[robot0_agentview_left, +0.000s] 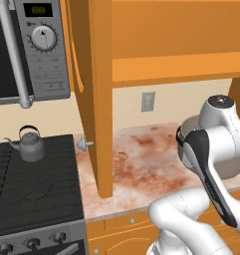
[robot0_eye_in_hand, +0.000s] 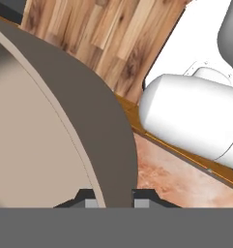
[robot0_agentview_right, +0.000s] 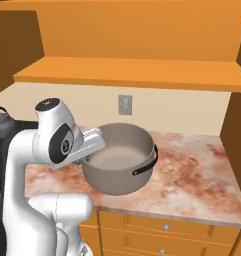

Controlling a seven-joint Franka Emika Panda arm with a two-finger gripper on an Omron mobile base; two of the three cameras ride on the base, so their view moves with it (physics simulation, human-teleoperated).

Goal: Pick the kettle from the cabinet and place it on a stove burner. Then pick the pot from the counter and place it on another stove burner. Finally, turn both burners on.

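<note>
- Pot (robot0_agentview_right: 119, 165): lifted clear of the marbled surface (robot0_agentview_right: 192, 175), tilted, in front of the wall outlet (robot0_agentview_right: 124, 105).
- End effector (robot0_eye_in_hand: 114, 201): nearly closed, one finger on each side of the pot's wall at the rim, holding it.
- Kettle (robot0_agentview_left: 31, 144): upright on a rear stove burner (robot0_agentview_left: 32, 184), left of the pot.

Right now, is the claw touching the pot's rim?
Touching. In the hand view the claw has one fingertip on each side of the pot wall, pinching its rim.
</note>
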